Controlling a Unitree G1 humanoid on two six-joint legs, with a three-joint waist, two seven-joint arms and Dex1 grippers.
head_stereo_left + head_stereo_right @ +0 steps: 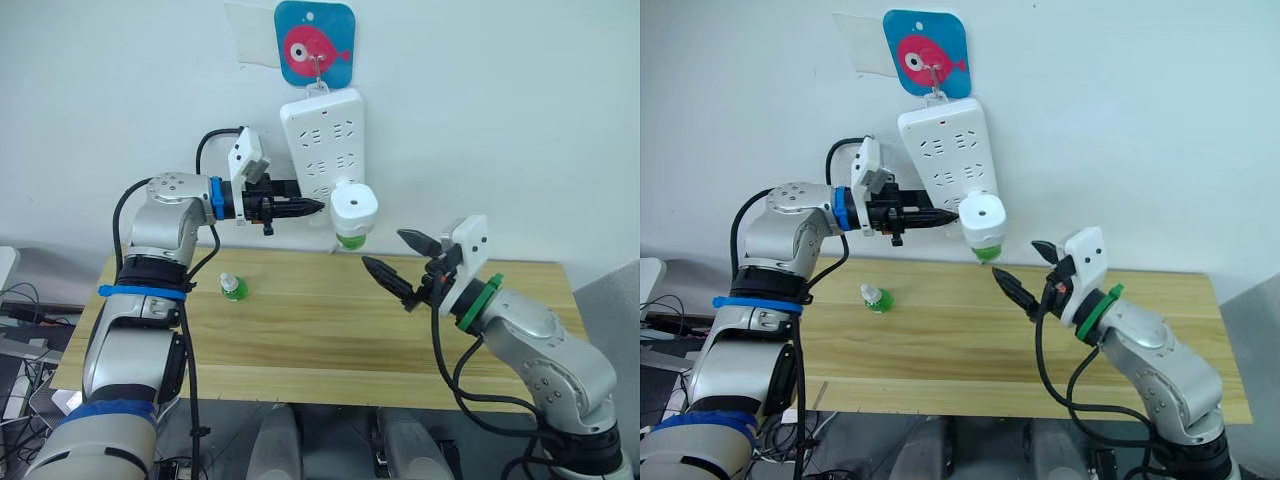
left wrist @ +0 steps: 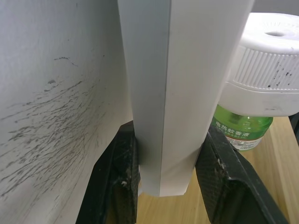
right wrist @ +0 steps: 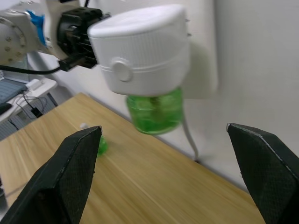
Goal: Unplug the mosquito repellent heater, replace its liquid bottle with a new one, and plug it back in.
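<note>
Heater ahead of open right claw tips

You're looking at a staged test bench in a lab or office room, not a lived-in home. A bare wooden table stands against a plain white wall across the middle of the frame. At upper centre a power strip hangs from a fish-print hook; the wall behind it shows scuff marks in the left wrist view. At lower left, loose cables and grey equipment sit beside the table, typical of a robot workspace.
</note>
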